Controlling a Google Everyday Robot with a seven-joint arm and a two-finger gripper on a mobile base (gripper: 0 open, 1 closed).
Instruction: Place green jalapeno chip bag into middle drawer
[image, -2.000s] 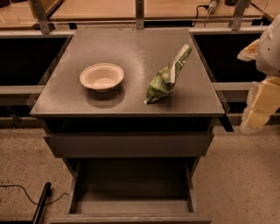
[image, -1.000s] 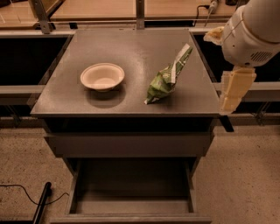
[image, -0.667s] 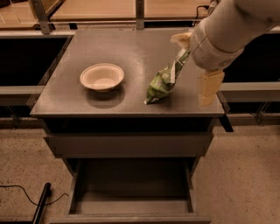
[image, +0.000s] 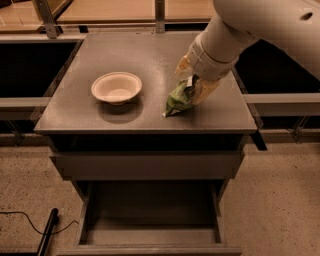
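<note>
Shows, from above and in front, a grey cabinet top (image: 145, 55) with two items on it. Left of centre, upright: a cream-white bowl (image: 116, 87). Right of centre, lying on the surface with its lower corner pointing toward the front edge: the green jalapeno chip bag (image: 178, 100), well apart from the bowl. Directly at the bag's upper end, reaching down from the upper right on a white arm (image: 260, 25): the gripper (image: 194, 80), its cream-coloured parts covering the bag's far portion. Half open and closing, not yet clamped on the bag; cannot be told whether actually touching it. Below the top: a drawer with only a flat grey front panel (image: 147, 166) showing, pushed in. Beneath that, standing open toward the viewer: the middle drawer (image: 150, 212), with flat floor, low side walls and plain front lip near the lower edge of the view. At lower left, on the speckled floor (image: 280, 200): a thin black cable (image: 25, 220).
</note>
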